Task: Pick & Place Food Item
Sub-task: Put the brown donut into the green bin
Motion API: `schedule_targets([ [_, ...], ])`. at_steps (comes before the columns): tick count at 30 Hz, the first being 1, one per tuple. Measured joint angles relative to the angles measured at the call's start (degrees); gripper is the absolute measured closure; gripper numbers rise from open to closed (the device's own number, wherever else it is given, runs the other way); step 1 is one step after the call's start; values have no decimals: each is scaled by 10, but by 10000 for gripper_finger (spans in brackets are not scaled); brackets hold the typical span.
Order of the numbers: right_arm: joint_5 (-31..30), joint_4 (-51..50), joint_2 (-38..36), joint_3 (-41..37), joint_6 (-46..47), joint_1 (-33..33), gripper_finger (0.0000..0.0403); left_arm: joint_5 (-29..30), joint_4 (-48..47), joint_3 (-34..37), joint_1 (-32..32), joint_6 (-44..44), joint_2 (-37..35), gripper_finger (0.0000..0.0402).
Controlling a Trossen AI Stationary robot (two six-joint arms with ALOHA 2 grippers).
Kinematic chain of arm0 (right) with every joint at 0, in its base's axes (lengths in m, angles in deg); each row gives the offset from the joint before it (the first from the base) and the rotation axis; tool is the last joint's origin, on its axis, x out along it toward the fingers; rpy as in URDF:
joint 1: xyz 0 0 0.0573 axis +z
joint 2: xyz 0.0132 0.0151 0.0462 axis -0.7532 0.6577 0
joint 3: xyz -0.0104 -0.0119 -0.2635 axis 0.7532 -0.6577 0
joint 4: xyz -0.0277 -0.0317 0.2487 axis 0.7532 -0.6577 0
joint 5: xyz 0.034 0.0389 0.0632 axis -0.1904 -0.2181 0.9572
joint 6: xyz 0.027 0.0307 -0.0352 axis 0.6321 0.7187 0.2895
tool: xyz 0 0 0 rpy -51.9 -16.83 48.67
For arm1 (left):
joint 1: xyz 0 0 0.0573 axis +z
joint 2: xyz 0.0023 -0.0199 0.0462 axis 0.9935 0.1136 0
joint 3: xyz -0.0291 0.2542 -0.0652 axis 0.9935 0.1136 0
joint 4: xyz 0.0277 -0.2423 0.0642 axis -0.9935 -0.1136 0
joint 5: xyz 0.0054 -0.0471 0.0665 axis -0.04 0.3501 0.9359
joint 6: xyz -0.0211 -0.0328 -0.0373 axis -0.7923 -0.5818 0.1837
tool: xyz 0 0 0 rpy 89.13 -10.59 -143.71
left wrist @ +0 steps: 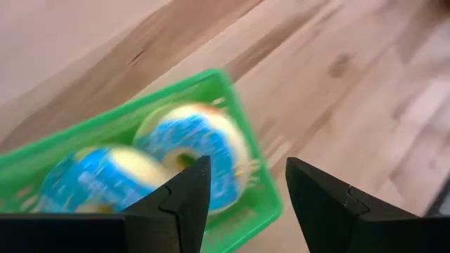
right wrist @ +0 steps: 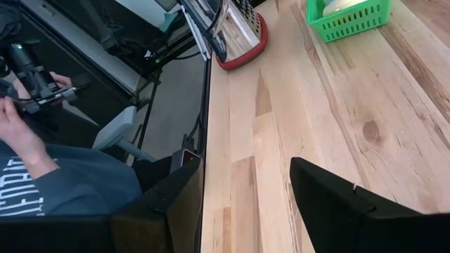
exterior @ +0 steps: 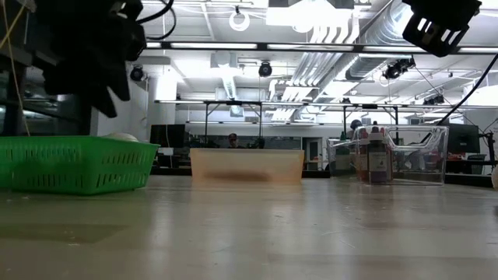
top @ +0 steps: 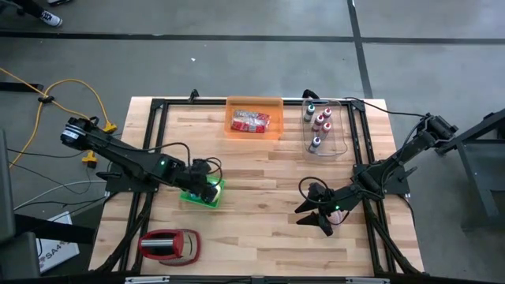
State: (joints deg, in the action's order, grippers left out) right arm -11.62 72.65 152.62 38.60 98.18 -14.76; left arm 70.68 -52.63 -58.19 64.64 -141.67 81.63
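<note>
The left gripper (top: 211,188) hung over the green basket (top: 202,195) near the middle-left of the tabletop (top: 260,213). In the left wrist view its jaws stood apart with a clear gap and nothing between them, just above the basket (left wrist: 239,211). Two doughnuts with blue icing lay in that basket: one (left wrist: 200,151) against the wall nearest the gripper, the other (left wrist: 88,183) beside and touching it. In the low view the basket (exterior: 78,165) sat on the tabletop at the left, with something pale just showing over its rim, and the dark left gripper (exterior: 97,58) hung above it.

The right gripper (top: 316,214) hovered over bare wood toward the right side of the tabletop, well apart from the basket. Its jaws were open with nothing in them; the right wrist view showed only wood between the two fingers (right wrist: 337,204).

At the far edge stood an orange bin (top: 254,118) holding a red and white packet (top: 251,121). Just beside it to the right was a clear bin (top: 327,126) with several small bottles (top: 319,121) standing upright. A red and silver item (top: 168,245) lay at the near left corner; what it was could not be told.

Off the tabletop's edge, the right wrist view showed a seated person (right wrist: 49,183) in a dark top, with a hand (right wrist: 17,126) raised by a dark device.
</note>
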Motion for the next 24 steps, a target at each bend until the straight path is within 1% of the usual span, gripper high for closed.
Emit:
schedule_targets([
  [7,0,0,0,0,0,0,199,3,60,0,28,139,0,222],
  [11,0,0,0,0,0,0,199,4,82,0,45,202,0,222],
  [16,0,0,0,0,0,0,199,-2,93,0,51,204,0,222],
  [22,0,0,0,0,0,0,199,-44,88,0,49,165,0,222],
  [24,0,0,0,0,0,0,199,-47,78,0,43,145,0,222],
])
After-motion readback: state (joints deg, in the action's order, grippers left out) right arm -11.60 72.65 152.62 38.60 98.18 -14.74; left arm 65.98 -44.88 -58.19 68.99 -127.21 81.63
